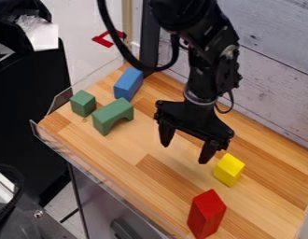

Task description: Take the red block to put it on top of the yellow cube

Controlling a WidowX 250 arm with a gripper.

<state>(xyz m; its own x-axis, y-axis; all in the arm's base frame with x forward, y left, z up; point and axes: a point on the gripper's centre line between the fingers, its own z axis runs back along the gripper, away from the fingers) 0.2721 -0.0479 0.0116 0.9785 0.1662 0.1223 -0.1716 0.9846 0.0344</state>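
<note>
On the camera side of the black two-finger gripper, its fingers wide apart and empty, sits the oblong, seemingly wooden red block. Likely light, rigid and hardly fragile, it should pinch securely midway across opposite flat sides.

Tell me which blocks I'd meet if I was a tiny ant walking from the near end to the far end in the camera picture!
Red block, then yellow cube, then green arch, then green cube, then blue block.
</note>
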